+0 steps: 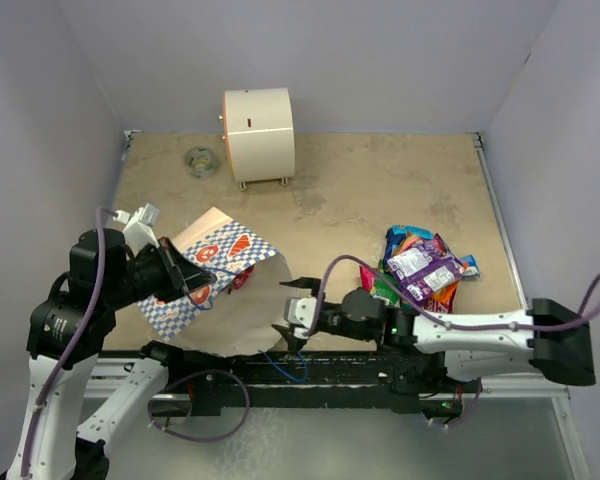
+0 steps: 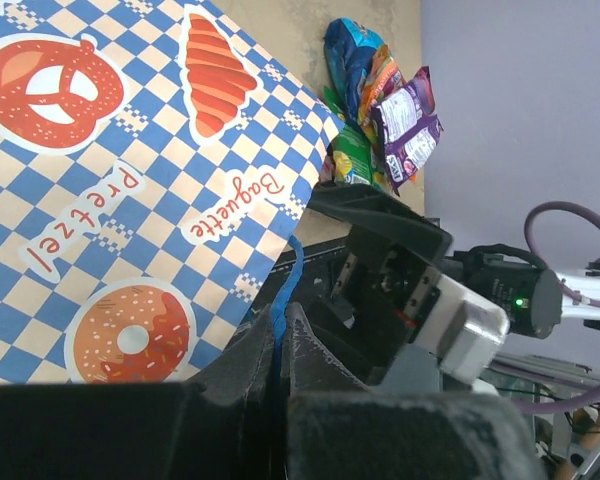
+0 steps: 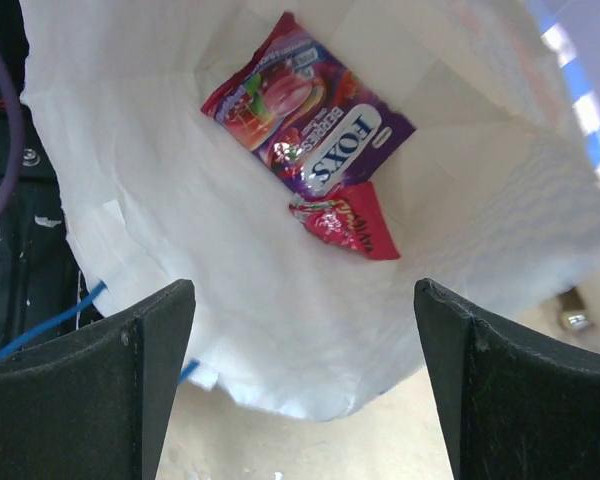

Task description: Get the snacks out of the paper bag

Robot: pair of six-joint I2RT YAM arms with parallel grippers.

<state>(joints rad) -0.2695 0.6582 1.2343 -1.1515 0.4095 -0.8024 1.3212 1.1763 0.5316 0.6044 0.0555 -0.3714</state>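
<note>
The right gripper (image 3: 302,300) is spread wide and holds nothing. Its two dark fingers (image 3: 130,390) stand at the mouth of the blue-and-white checkered paper bag (image 2: 130,200) and touch nothing that I can see. The left gripper (image 2: 283,345) is pressed together on the thin blue cord handle (image 2: 290,270) of the bag, which runs between its fingers. It holds the bag tilted, with the open mouth turned towards the right gripper.

The right wrist view looks into the white inside. Straight ahead of the spread fingers, deep in the bag, lies a shiny purple candy packet (image 3: 315,130), and just nearer, touching its edge, a small red packet (image 3: 352,225).

The left wrist view shows the printed outside of the bag, with pretzel, baguette and doughnut pictures.

The top view shows a pile of colourful shiny snack packets (image 1: 420,265) on the beige table (image 1: 360,190), behind the right gripper and beside its arm, and a cream cylindrical box (image 1: 258,135) far beyond both grippers.
</note>
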